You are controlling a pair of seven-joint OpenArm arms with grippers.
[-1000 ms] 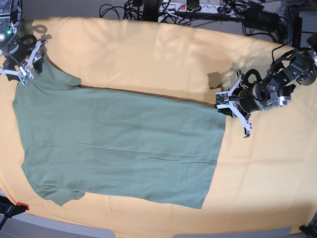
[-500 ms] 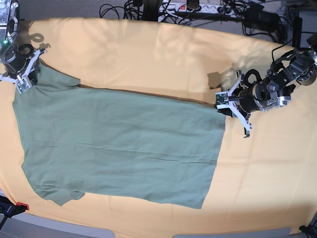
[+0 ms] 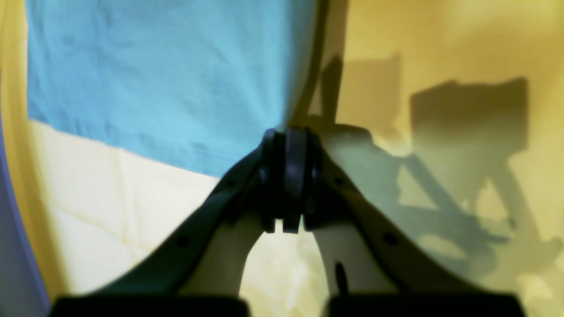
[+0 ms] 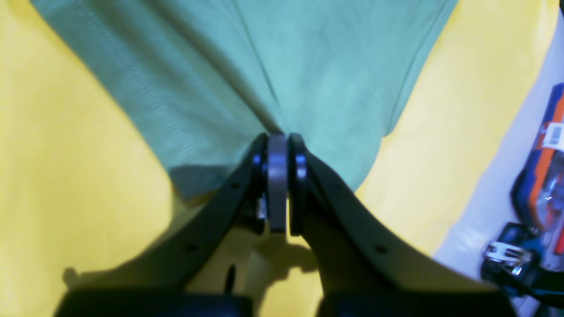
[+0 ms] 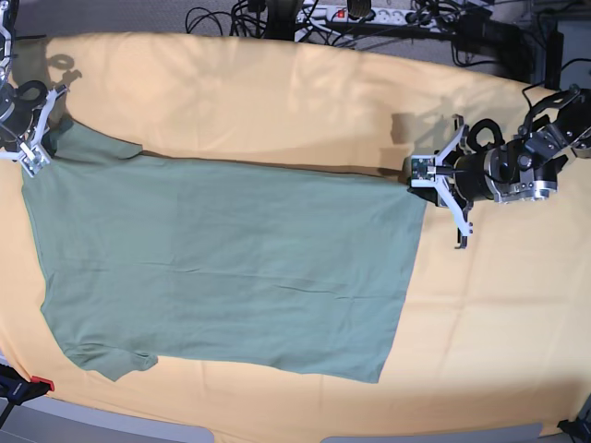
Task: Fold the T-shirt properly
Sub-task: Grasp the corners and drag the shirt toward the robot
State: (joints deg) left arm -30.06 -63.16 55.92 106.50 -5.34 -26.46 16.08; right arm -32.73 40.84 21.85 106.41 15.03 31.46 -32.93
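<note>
The sage-green T-shirt (image 5: 222, 258) lies spread flat on the yellow-orange cloth (image 5: 277, 101), neck end at the left and hem at the right. At the shirt's upper left corner, my right gripper (image 5: 35, 148) is shut on the sleeve; in the right wrist view the fabric (image 4: 282, 66) bunches into the closed right gripper (image 4: 278, 141). My left gripper (image 5: 417, 175) is shut on the hem's upper right corner. The left wrist view shows the shirt (image 3: 167, 75), tinted blue, running into the closed left gripper (image 3: 288, 136).
Cables and a power strip (image 5: 360, 14) line the table's far edge. A red clamp (image 5: 42, 383) sits at the front left corner. Orange and black tools (image 4: 542, 176) lie beyond the cloth's edge in the right wrist view.
My right gripper has shut on the sleeve and drawn it up and left. The left gripper has shifted up and right, pulling the shirt's far edge straight.
</note>
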